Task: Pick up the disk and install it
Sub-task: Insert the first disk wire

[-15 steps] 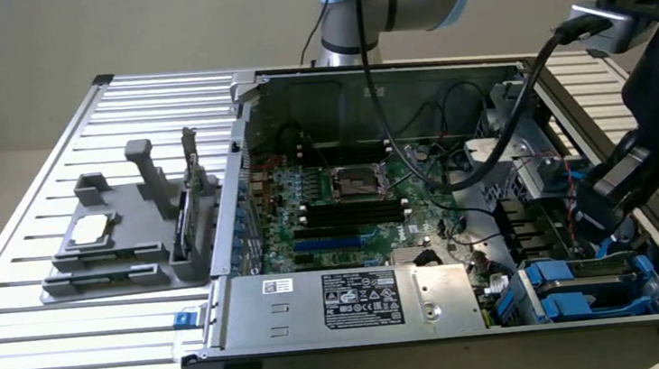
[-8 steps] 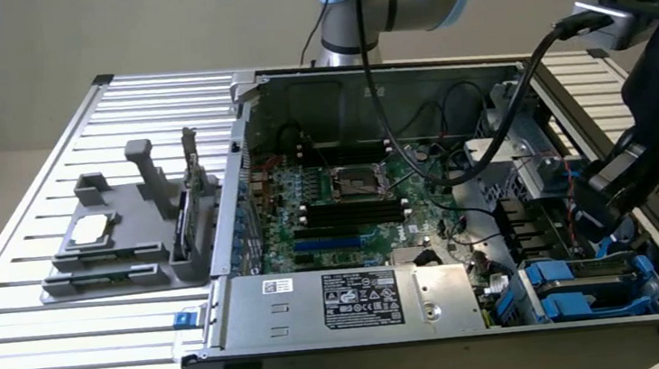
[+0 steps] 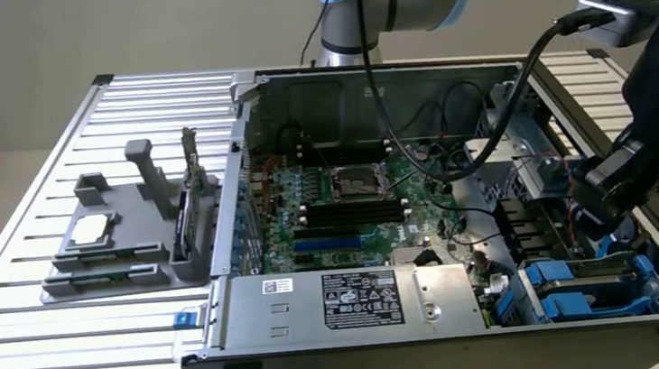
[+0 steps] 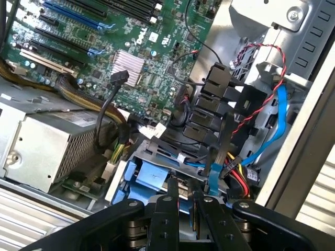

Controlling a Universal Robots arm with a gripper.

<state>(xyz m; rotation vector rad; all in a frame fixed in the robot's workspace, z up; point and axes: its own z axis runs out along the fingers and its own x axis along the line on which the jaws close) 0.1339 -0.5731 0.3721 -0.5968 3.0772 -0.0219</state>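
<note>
Though narrowly apart, jaws over disk

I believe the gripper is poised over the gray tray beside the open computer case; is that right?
Not quite. The gripper is poised not over the gray tray but over the blue drive carriers in a corner of the open computer case; the tray sits apart, beside the case. The wrist view shows it.
</note>
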